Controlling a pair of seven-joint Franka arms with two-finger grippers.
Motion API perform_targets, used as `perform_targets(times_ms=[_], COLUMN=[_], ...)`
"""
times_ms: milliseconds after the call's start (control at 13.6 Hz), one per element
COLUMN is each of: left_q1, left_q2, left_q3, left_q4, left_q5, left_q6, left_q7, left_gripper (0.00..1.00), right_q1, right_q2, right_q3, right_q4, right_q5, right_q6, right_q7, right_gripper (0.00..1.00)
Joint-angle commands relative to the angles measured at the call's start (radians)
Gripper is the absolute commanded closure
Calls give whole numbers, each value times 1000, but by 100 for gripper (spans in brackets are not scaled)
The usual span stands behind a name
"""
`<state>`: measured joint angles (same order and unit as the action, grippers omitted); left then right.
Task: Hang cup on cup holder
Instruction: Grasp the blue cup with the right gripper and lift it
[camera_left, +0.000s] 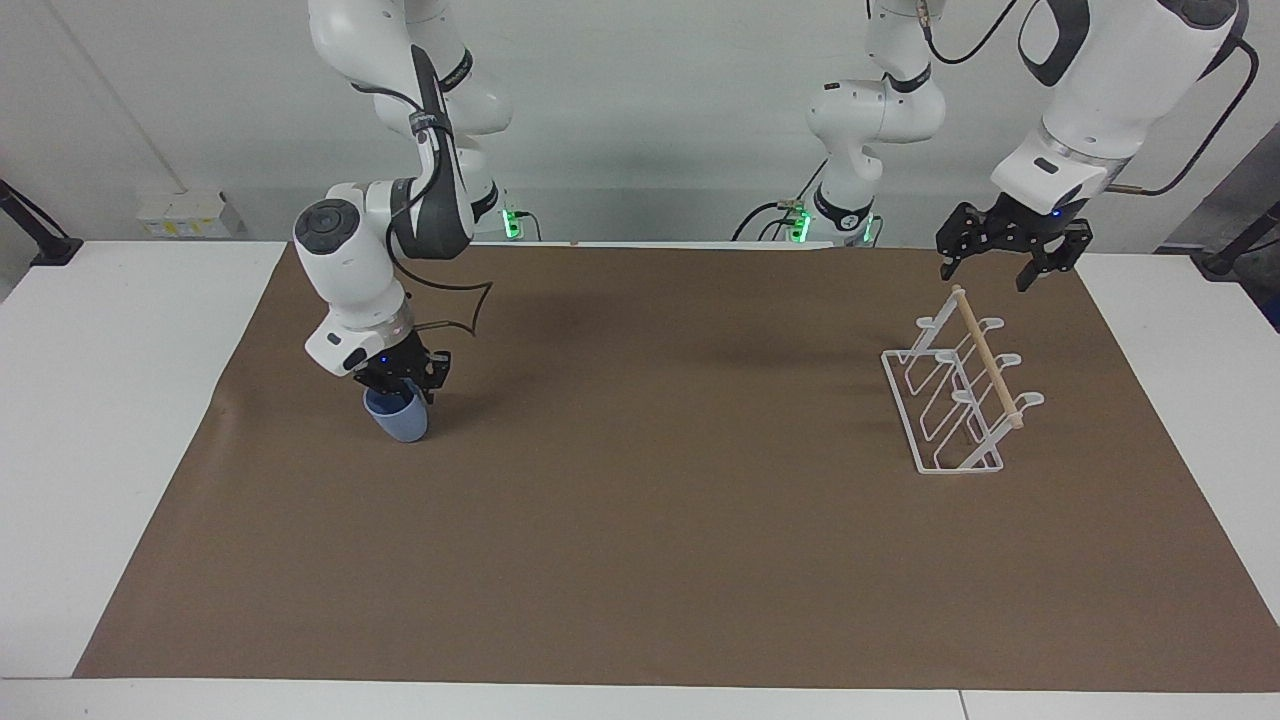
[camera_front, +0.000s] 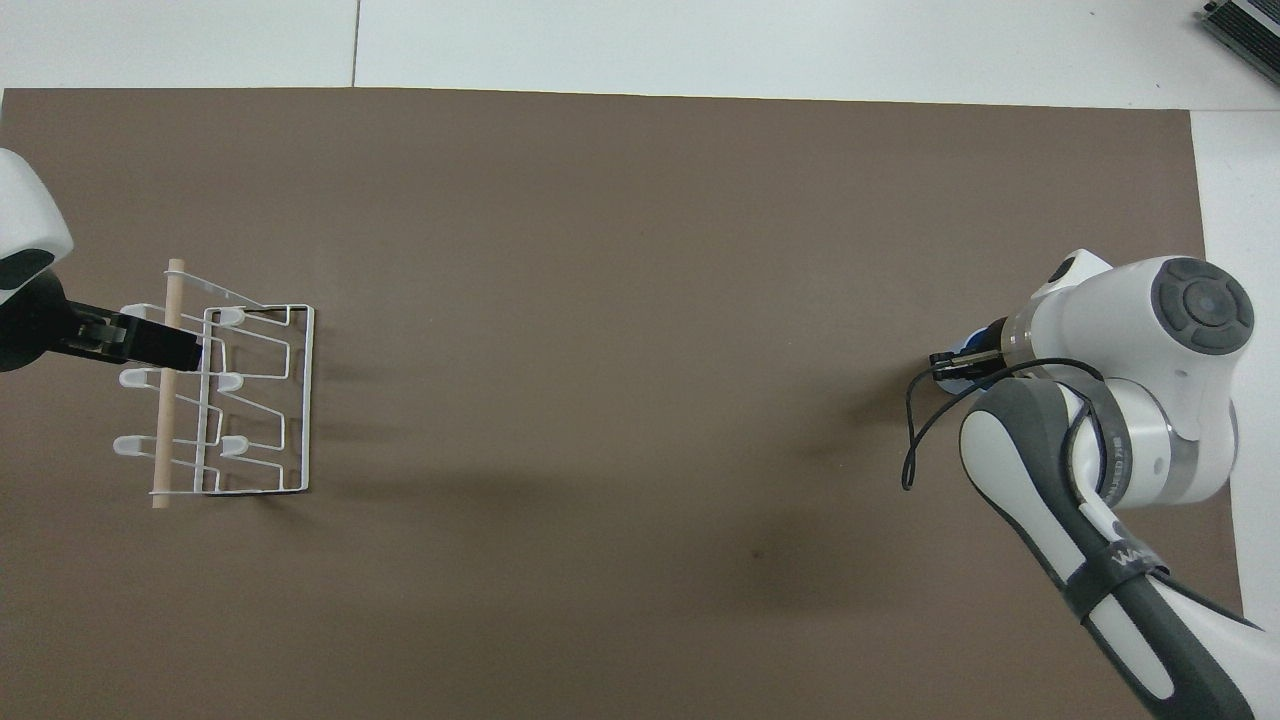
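I am the pair of arms at a table covered with a brown mat. My right gripper is down on the rim of the cup, a small light blue tumbler standing upright on the mat toward the right arm's end of the table; my jaws are drawn in on its rim, one finger apparently inside the mouth. The cup looks light, stiff plastic, smooth and without a handle, so I judge the rim wall the best place to pinch, firmly enough that it does not slip or swivel. The cup holder, a white wire rack with a wooden rod across its top, stands well apart at the left arm's end. My left gripper waits above it with jaws spread wide. The facing view shows the cup's body and upright stance plainly; from overhead my own right arm hides nearly all of it, though that view lays out the rack's prongs clearly.
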<state>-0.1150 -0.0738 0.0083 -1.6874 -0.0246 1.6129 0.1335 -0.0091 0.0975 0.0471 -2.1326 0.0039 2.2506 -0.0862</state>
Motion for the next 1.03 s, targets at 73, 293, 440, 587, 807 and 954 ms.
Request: perform_targets(times_ms=[73, 293, 440, 587, 807, 954], left_q1=[3, 5, 5, 6, 5, -6], left_q2=[-12, -12, -12, -12, -12, -12], left_q3=[9, 9, 9, 9, 7, 7], left_q4=[-5, -5, -3, -3, -3, -3], left_q5=[-6, -6, -6, -6, -6, -8], left_q6=[-5, -1, 1, 2, 2, 4], left_q7=[-5, -5, -3, -2, 0, 1], left_gripper=[0, 0, 0, 0, 0, 0], right_q1=[-15, -15, -12, -2, 1, 0], right_q2=[-27, -25, -25, -25, -44, -80], right_q3=[8, 8, 10, 10, 11, 10], right_q4=[-27, -13, 34, 133, 265, 313], right_q5=[18, 16, 16, 8, 5, 5], right_q6=[6, -5, -60, -162, -340, -439], right_q7=[-3, -4, -4, -4, -4, -4], right_gripper=[100, 100, 100, 100, 100, 100])
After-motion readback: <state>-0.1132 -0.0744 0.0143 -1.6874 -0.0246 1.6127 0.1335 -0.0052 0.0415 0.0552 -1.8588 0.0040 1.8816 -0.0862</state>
